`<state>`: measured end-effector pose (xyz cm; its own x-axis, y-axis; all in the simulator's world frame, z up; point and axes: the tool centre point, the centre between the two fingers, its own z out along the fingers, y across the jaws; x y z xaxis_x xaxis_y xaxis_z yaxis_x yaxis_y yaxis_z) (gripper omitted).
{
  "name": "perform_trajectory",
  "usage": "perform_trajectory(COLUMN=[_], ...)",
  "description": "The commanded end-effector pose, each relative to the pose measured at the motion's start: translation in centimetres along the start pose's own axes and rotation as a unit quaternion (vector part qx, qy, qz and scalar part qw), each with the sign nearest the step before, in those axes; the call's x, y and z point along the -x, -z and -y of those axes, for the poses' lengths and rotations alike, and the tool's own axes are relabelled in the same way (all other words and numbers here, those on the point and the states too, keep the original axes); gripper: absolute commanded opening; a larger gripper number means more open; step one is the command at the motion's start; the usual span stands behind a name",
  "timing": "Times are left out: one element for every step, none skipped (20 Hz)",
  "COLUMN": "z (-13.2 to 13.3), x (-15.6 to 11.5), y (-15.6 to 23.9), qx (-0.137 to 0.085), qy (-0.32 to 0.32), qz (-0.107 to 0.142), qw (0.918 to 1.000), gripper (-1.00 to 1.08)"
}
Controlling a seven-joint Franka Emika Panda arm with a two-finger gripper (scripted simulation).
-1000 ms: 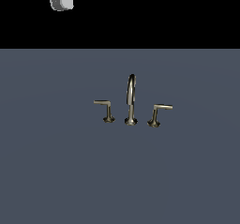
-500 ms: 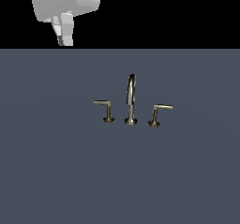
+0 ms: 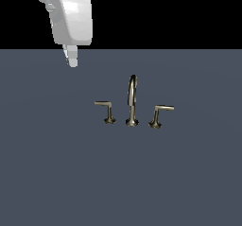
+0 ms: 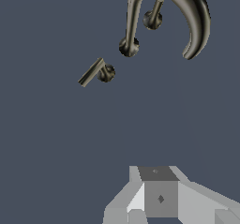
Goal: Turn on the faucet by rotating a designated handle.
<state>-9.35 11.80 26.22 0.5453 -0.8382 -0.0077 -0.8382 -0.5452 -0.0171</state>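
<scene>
The faucet (image 3: 132,102) stands mid-surface, a tall arched spout between two levers. The handle (image 3: 107,110), with its thin arm on an upright post, is the lever on the exterior view's left. The twin lever (image 3: 159,115) has a leaning post. My gripper (image 3: 72,59) hangs high and well off to the exterior view's left of the handle, touching nothing. In the wrist view the handle (image 4: 96,72) lies some way ahead of my gripper (image 4: 159,190), with the spout (image 4: 164,7) beyond it. The fingers look pressed together with nothing between them.
A flat dark grey-blue surface (image 3: 56,173) carries the faucet. The bulky white arm link (image 3: 71,17) fills the upper part of the exterior view's left side.
The arm has come down from the top of the exterior view and shifted right, bringing the gripper lower and closer to the faucet. The faucet and both levers have not moved.
</scene>
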Motion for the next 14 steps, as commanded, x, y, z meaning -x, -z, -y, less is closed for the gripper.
perform_trajectory(z=[1.0,1.3,1.7,2.0,2.4,2.7,3.0,3.4,3.7,4.0,4.4,4.7,5.0,5.3], x=[-0.4,-0.6,-0.8,-1.0,-1.3,-1.5,-1.7,-1.9,-2.2,-2.4,-2.7,-2.9,-3.2,-3.5], y=[-1.0,-1.4,-1.8,-2.2,-2.6,-3.0,-3.4,-3.8,-4.2,-4.7,-5.1,-5.5,-5.9,-6.4], qx=[0.0,0.0,0.0,0.0,0.0,0.0,0.0,0.0,0.0,0.0,0.0,0.001,0.001,0.001], qy=[-0.022,-0.031,-0.039,-0.047,-0.056,-0.064,-0.072,-0.081,-0.089,-0.098,-0.106,-0.115,-0.124,-0.133], qz=[0.0,0.0,0.0,0.0,0.0,0.0,0.0,-0.001,-0.001,-0.001,-0.001,-0.001,-0.002,-0.002], qw=[0.9998,0.9995,0.9992,0.9989,0.9984,0.9979,0.9974,0.9967,0.996,0.9952,0.9943,0.9934,0.9923,0.9911], gripper=[-1.0,-1.0,-1.0,-1.0,-1.0,-1.0,-1.0,-1.0,-1.0,-1.0,-1.0,-1.0,-1.0,-1.0])
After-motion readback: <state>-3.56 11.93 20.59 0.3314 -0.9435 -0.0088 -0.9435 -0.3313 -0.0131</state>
